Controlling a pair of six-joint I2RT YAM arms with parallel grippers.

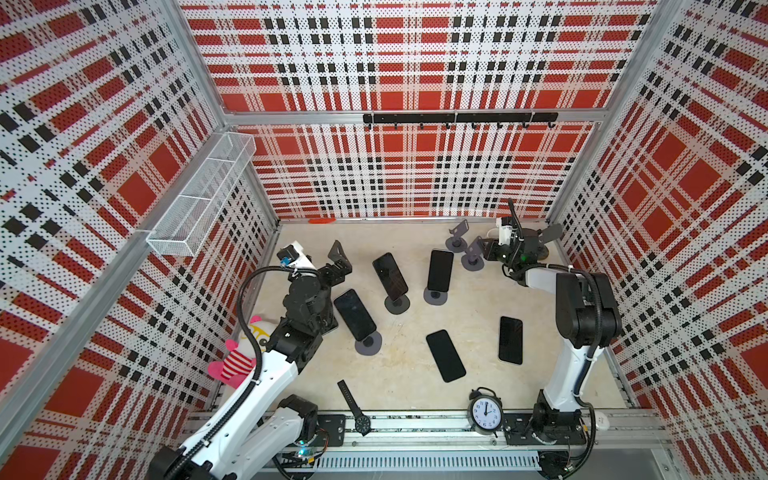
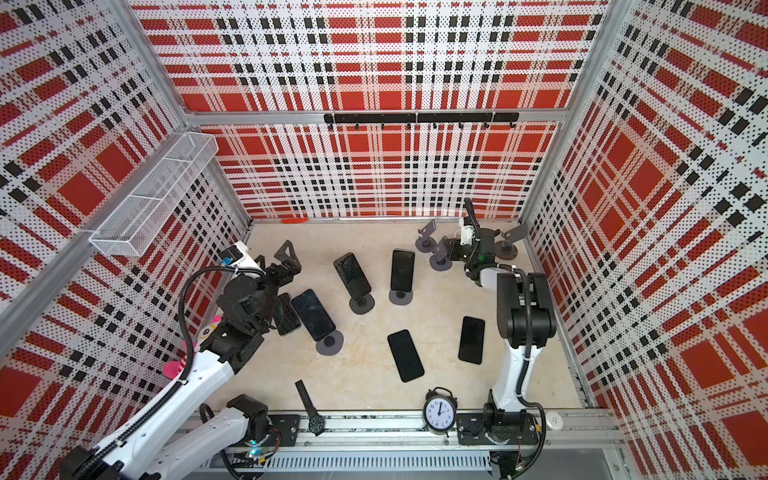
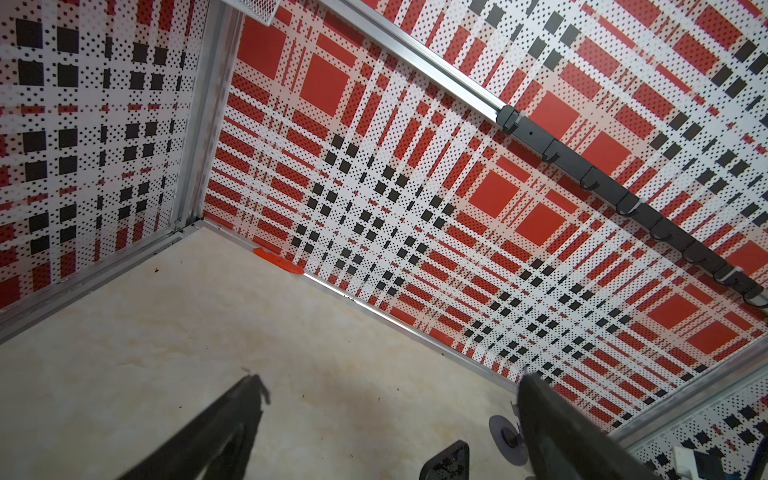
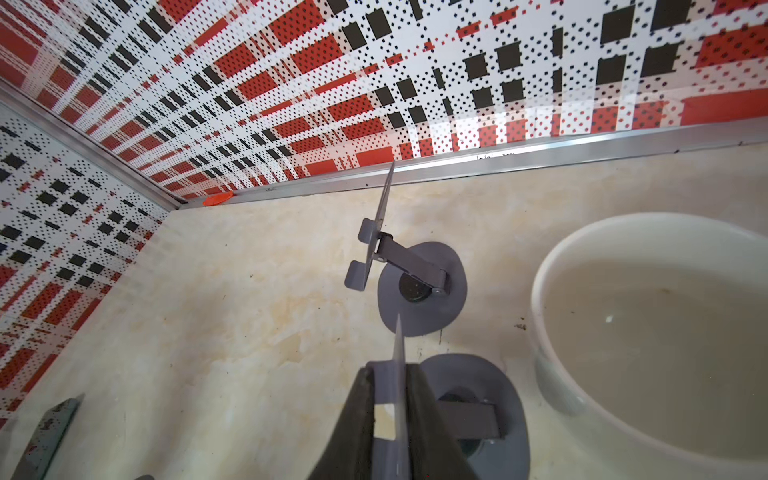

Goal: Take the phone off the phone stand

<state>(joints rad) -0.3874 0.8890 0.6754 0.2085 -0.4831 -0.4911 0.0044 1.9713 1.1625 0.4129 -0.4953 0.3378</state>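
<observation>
Left gripper (image 1: pixel 340 261) jaws wide open, empty; nearest phone (image 1: pixel 390 274) sits near it on its stand (image 1: pixel 397 304). Right gripper (image 4: pixel 390 372) jaws slightly apart, straddling the empty phone stand (image 4: pixel 490 382) plate, well apart from the phones.

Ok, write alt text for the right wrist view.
The right gripper straddles the back plate of an empty grey phone stand, a gap showing beside one finger. A second empty stand sits beyond it on the beige table, beside a white bowl, with plaid walls behind.
</observation>
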